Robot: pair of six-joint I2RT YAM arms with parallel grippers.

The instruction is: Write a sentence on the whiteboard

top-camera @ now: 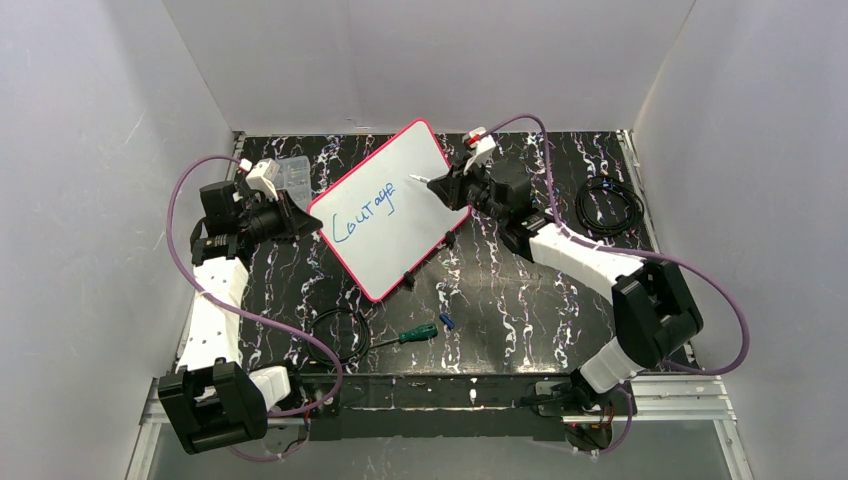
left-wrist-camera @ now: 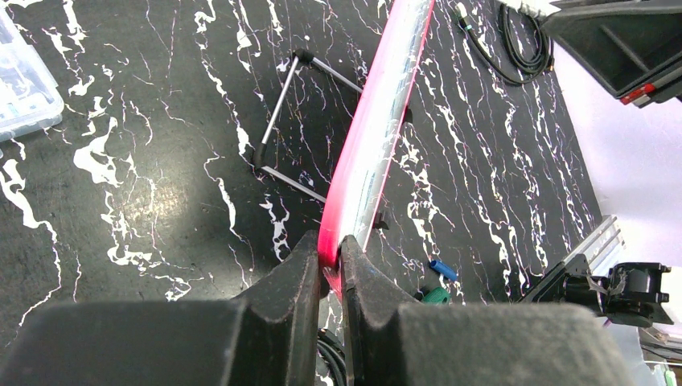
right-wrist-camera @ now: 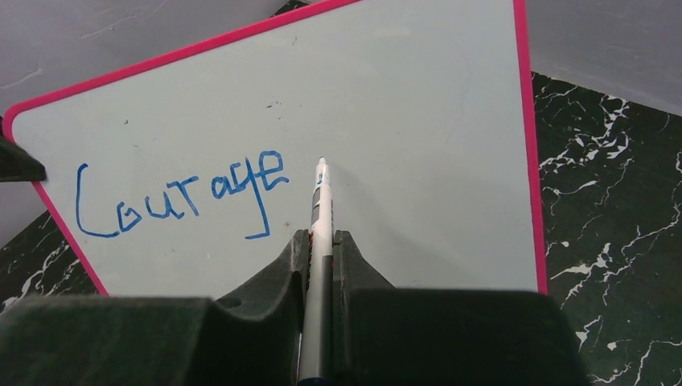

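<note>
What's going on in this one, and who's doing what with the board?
The left jaws are shut on the pink edge of the whiteboard, steadying it. The right jaws are shut on a marker, with its tip just right of the blue word "Courage". Whether the tip touches the board is unclear. That is the only word written so far.
</note>
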